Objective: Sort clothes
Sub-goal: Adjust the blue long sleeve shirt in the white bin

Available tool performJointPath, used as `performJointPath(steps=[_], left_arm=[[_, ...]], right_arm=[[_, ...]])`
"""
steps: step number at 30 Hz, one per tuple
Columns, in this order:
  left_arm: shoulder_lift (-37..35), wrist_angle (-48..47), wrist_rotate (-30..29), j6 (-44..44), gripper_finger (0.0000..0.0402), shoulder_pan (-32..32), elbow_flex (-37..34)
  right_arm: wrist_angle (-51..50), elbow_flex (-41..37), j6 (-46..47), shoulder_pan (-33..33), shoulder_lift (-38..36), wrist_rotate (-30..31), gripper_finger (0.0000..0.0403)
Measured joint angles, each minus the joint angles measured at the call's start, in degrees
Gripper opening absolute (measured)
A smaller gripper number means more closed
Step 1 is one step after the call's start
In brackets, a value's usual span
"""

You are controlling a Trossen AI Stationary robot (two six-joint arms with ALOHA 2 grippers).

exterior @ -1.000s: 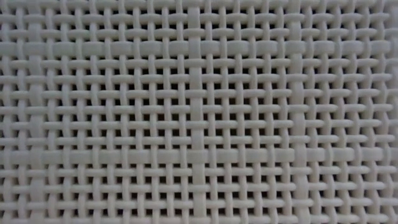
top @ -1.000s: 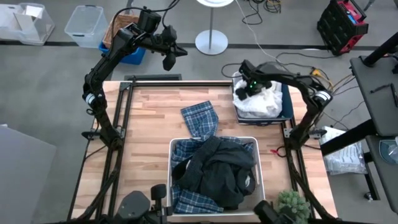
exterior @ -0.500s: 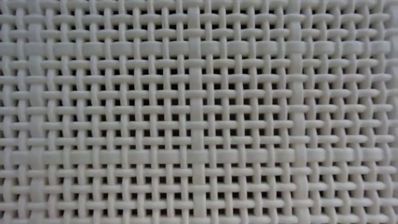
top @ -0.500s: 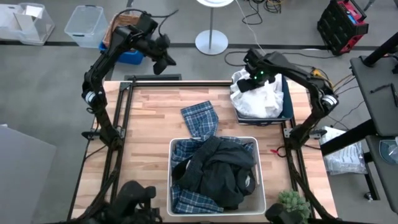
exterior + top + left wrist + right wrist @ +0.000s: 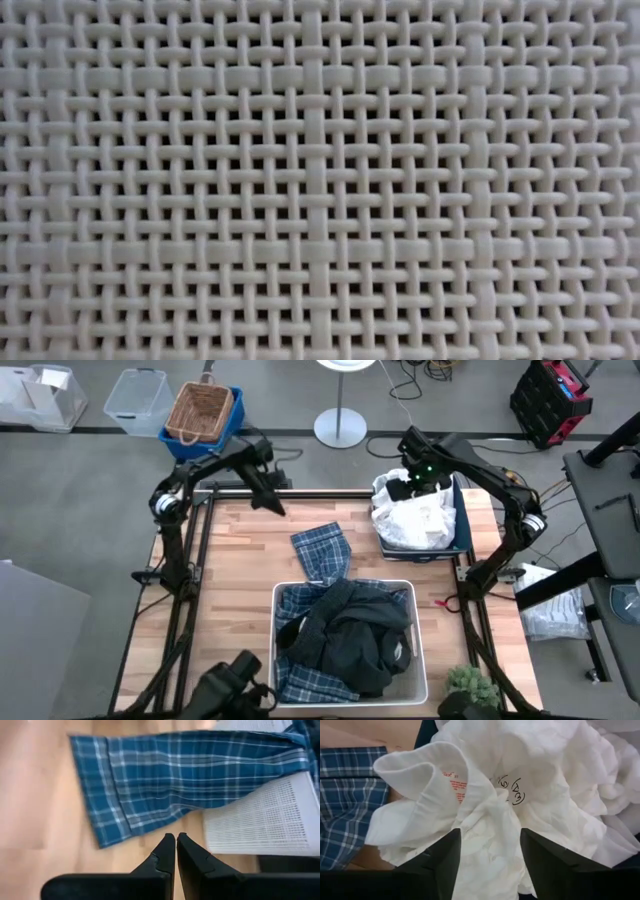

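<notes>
Wooden tabletop (image 5: 240,560) is crossed by plaid cloth (image 5: 322,552); left gripper (image 5: 175,838) is closed, right gripper (image 5: 490,840) spread above white garments (image 5: 540,785).

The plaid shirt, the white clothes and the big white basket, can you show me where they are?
plaid shirt (image 5: 322,550), high view, middle of the part lying on the table.
white clothes (image 5: 415,520), high view, middle of the pile in the blue bin.
white basket (image 5: 419,645), high view, its right rim.

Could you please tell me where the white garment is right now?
In the high view the white garment lies heaped in the navy bin at the table's far right, with the open right hand just above it.
</notes>
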Motion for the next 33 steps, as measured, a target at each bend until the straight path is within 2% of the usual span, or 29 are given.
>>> performJointPath(steps=[7, 13, 21, 26, 33], left_arm=[[7.7, 3.9, 0.4, -4.6, 0.0011, 0.0, -3.9], [12.6, 2.8, -3.5, 0.7, 0.0066, 0.0, -4.6], [11.3, 9.6, -3.1, 7.3, 0.0144, -1.5, -10.2], [9.7, 15.3, -7.4, 6.3, 0.0152, -4.8, -12.6], [9.2, 18.8, -7.9, -0.6, 0.0152, -5.7, -12.8]], right_arm=[[0.0, 0.3, 0.8, 0.0, -0.2, 0.1, 0.0226], [-0.3, 0.3, 2.7, 0.0, -0.2, 0.1, 0.0242], [-0.3, 0.3, 2.8, 0.0, -0.2, 0.1, 0.0249], [-0.2, 0.3, 1.6, 0.0, -0.2, 0.3, 0.0245], [0.0, 0.3, 0.1, -0.1, -0.2, 0.7, 0.0248]])
